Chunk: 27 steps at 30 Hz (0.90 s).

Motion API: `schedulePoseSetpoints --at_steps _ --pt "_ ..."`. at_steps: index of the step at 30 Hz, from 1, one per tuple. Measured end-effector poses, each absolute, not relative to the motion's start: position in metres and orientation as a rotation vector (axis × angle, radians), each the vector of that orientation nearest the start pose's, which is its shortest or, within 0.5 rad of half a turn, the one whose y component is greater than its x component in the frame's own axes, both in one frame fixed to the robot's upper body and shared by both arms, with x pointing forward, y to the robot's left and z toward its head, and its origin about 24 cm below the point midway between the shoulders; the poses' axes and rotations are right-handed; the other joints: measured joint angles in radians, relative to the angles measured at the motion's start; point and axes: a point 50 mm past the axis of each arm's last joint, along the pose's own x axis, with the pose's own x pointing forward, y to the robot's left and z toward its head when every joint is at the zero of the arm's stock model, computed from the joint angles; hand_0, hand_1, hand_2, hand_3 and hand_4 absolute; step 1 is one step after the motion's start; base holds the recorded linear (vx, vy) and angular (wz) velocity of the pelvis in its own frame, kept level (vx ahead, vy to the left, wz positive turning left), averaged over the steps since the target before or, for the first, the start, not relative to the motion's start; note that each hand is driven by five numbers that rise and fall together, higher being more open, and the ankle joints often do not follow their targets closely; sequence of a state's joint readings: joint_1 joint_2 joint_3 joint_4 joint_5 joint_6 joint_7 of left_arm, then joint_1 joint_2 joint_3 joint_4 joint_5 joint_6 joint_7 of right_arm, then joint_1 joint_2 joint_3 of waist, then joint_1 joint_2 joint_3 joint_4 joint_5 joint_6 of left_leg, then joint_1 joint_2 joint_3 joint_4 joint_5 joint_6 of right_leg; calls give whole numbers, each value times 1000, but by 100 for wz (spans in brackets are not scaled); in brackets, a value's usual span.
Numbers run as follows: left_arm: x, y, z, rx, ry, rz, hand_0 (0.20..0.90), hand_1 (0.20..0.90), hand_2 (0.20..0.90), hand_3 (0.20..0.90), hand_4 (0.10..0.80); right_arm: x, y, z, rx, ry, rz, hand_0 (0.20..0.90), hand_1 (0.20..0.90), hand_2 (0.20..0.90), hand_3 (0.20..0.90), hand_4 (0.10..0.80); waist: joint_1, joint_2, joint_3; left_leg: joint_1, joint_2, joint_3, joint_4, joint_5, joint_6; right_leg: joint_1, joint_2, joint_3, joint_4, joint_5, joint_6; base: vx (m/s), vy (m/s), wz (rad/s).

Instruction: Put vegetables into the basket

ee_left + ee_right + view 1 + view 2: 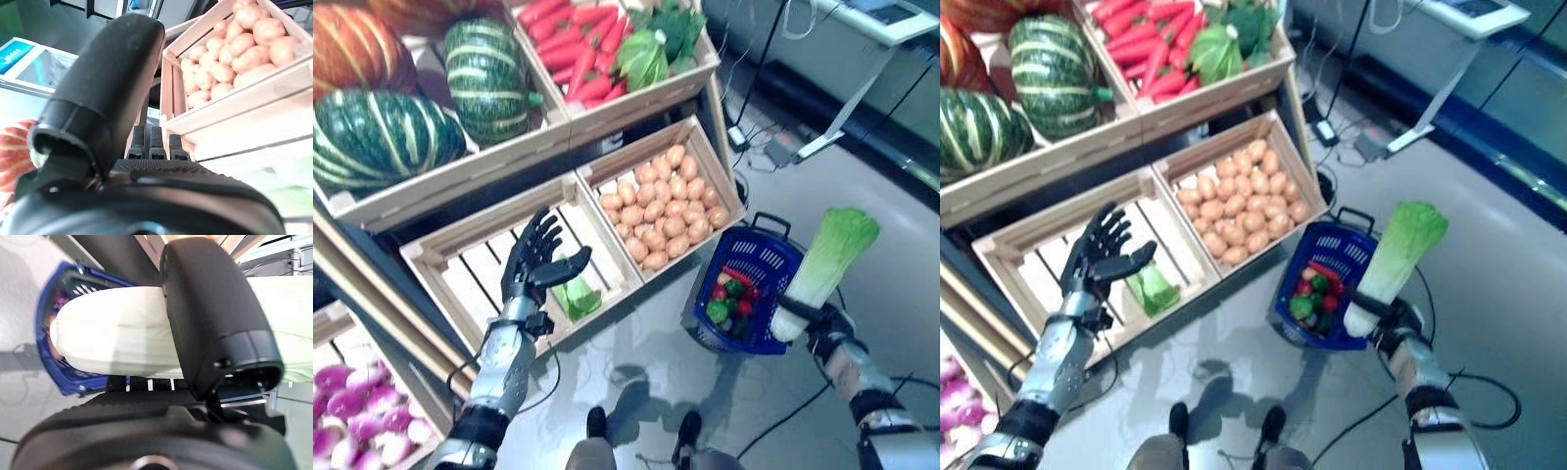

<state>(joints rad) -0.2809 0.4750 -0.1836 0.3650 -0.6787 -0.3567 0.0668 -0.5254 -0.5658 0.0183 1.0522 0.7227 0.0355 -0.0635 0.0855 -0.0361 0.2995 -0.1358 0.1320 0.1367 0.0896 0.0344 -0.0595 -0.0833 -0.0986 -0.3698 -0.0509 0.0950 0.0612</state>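
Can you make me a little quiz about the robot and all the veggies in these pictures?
1. True or false: the right hand is holding a napa cabbage.
2. What fills the crate beside the blue basket? A) potatoes B) carrots C) pumpkins
3. Fill in: the left hand, fingers spread, hovers over a crate that holds one ____ vegetable.

Key:
1. True. Its fingers wrap the white stem, just beside the basket.
2. A. The potatoes fill that crate.
3. Green. A single leafy green vegetable lies near that crate's front edge.
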Motion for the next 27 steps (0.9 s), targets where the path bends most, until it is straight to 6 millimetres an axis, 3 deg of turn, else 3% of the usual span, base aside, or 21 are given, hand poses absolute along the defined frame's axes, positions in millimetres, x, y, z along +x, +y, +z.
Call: schedulePoseSetpoints --at_steps 3,4,6,8,9,12,15,19,20,23,27 --pt "319 216 112 -121 -322 -19 900 900 900 900 800 330 -341 63 151 314 -494 300 300 300 300 400 14 52 99 -147 17 -32 164 -46 4 -142 -22 0 182 -62 -20 -203 -10 13" --pt "322 215 119 -113 -343 -24 900 900 900 900 800 334 -342 70 152 301 -497 300 300 300 300 400 17 58 114 -178 16 -39 200 -57 5 -177 -32 1 236 -81 -21 -133 12 14" --pt "331 214 143 -87 -412 -31 900 900 900 900 800 344 -342 86 188 268 -509 300 300 300 300 400 16 58 159 -280 7 -56 326 -100 13 -299 -85 3 434 -165 -25 -124 23 20" --pt "334 213 154 -65 -445 -32 900 900 900 900 800 349 -340 93 184 260 -501 300 300 300 300 400 16 59 171 -368 -7 -66 443 -144 19 -392 -124 14 577 -223 -27 -128 36 16" --pt "336 213 163 -48 -473 -33 900 900 900 900 800 354 -339 104 186 238 -497 300 300 300 300 400 15 61 184 -441 -18 -74 551 -193 24 -472 -161 36 701 -279 -26 -138 36 11" --pt "338 214 174 -43 -516 -3 900 900 900 900 800 365 -335 125 158 211 -468 300 300 300 300 400 13 61 186 -580 -38 -70 701 -246 43 -627 -216 79 872 -342 -33 -130 36 9" --pt "338 214 182 -39 -560 31 900 900 900 900 800 373 -332 148 135 169 -444 300 300 300 300 400 14 70 198 -711 -49 -67 844 -289 54 -766 -243 123 1017 -382 -35 -100 39 4" --pt "338 216 185 -53 -576 81 900 900 900 900 800 378 -329 159 141 147 -423 300 300 300 300 400 13 82 211 -832 -49 -73 986 -334 62 -887 -268 153 1151 -421 -43 -73 31 1" --pt "337 216 185 -56 -580 90 900 900 900 900 800 378 -330 159 137 150 -425 900 900 900 900 800 12 82 211 -857 -51 -74 1021 -343 65 -914 -271 162 1186 -433 -52 -65 34 4" --pt "338 217 191 -69 -606 117 900 900 900 900 800 378 -330 160 128 161 -426 900 900 900 900 800 13 88 220 -922 -51 -80 1114 -371 66 -980 -288 185 1280 -462 -54 -34 35 5" --pt "338 218 194 -72 -624 132 900 900 900 900 800 382 -330 179 139 112 -407 900 900 900 900 800 9 91 218 -977 -48 -89 1186 -388 67 -1037 -289 202 1340 -472 -52 -37 51 -5"
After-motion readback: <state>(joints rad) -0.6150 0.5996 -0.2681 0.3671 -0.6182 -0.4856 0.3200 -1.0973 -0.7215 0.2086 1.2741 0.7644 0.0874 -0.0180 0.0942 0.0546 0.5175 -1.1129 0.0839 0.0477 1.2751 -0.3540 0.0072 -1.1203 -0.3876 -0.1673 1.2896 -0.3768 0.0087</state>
